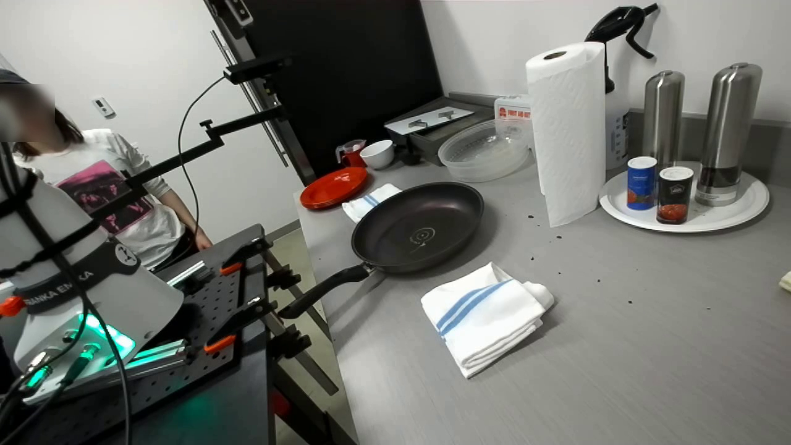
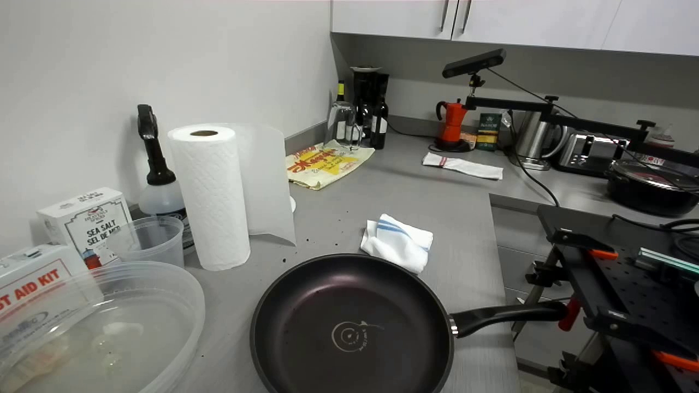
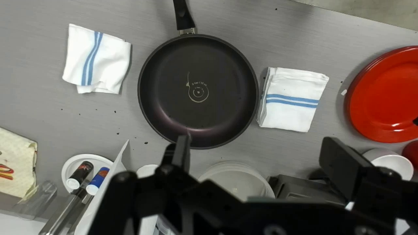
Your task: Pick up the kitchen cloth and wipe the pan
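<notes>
Two folded white cloths with blue stripes lie on the counter, one on each side of the pan; either fits the kitchen cloth. One cloth (image 3: 96, 60) is apart from the pan on the paper-towel side; it shows in both exterior views (image 1: 485, 318) (image 2: 398, 243). The other cloth (image 3: 292, 99) lies close against the pan's rim, toward the red plates, partly hidden behind the pan in an exterior view (image 1: 377, 199). The dark pan (image 3: 197, 91) is flat and empty, also in both exterior views (image 1: 420, 228) (image 2: 352, 327). My gripper (image 3: 256, 142) is open and empty, above the counter, at the top edge of one exterior view and outside the other.
The paper towel roll (image 1: 568, 136) stands near the wall beside a white plate (image 1: 751, 198) with shakers and grinders. A clear plastic tub (image 1: 485, 151) and red plates (image 1: 334, 187) are beyond the pan. The pan handle (image 1: 324, 290) juts over the counter edge.
</notes>
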